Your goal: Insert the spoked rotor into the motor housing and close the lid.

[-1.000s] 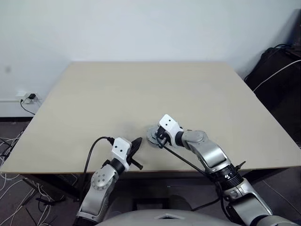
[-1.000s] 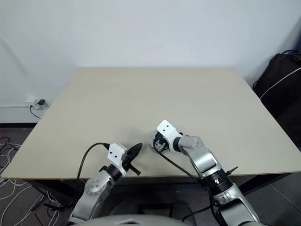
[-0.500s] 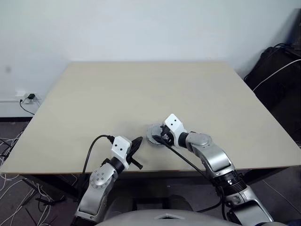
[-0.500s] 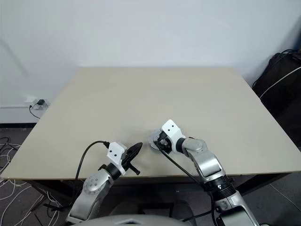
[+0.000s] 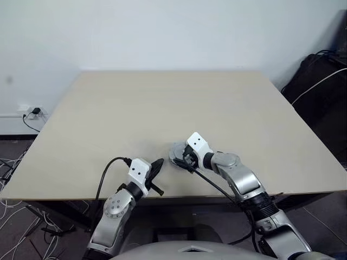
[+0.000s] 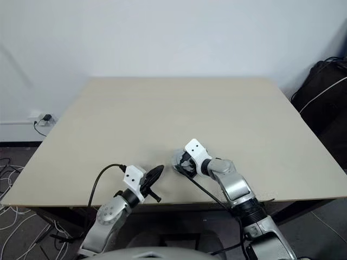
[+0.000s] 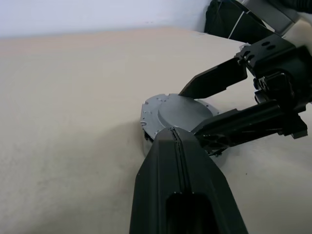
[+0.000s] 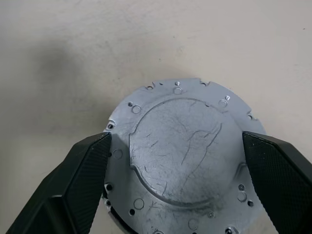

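Although it sits low and flat on the worktop [image 5: 108,114], the lid [image 8: 183,158] reads as a stiff metal disc, probably fairly heavy for its size and unlikely to bend or break; its smooth face looks slippery, so I would take hold across the rim at two opposite edges rather than press on the top.

Furthest left, the left end effector [image 5: 157,164] rests near the front edge of the worktop with its two black fingers pressed together, holding nothing, its tip pointing toward the lid just beside it.

Next along, the lid lies near the front edge, a little right of centre. It is round and silver-grey, with a raised, slightly domed centre panel marked by fine scratches, and a flat outer flange dotted with small holes and notches. A dark part shows just under its near edge in the right wrist view, so it seems to be seated on the motor housing, though the housing itself and the spoked rotor cannot be made out.

Then comes the right end effector [image 8: 183,187], angled down over the lid with its jaws spread wide, one finger on each side of the rim, close to the flange but not clamping it.
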